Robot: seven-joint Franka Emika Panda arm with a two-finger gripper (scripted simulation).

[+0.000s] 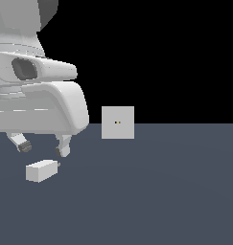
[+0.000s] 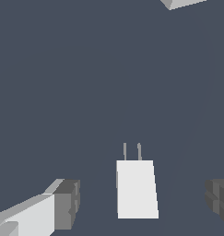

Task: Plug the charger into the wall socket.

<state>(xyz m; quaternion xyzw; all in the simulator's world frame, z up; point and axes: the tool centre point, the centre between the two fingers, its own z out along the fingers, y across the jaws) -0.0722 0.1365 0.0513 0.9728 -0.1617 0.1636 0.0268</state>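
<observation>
The charger [image 1: 41,171] is a small white block lying flat on the grey floor at the exterior view's left, its grey prongs toward the socket side. In the wrist view the charger [image 2: 136,189] lies between the two fingers, prongs pointing away. My gripper [image 1: 43,147] hangs open just above it, not touching; in the wrist view the gripper [image 2: 143,203] has a wide gap, and a grey pad [image 2: 67,203] shows on each side of the block. The wall socket [image 1: 118,122] is an upright white square plate with two tiny holes, standing farther off toward the exterior view's right; a corner of the wall socket [image 2: 182,3] shows in the wrist view.
A flat grey floor [image 1: 151,191] spreads under everything. The big white arm body [image 1: 36,95] fills the upper part of the exterior view's left.
</observation>
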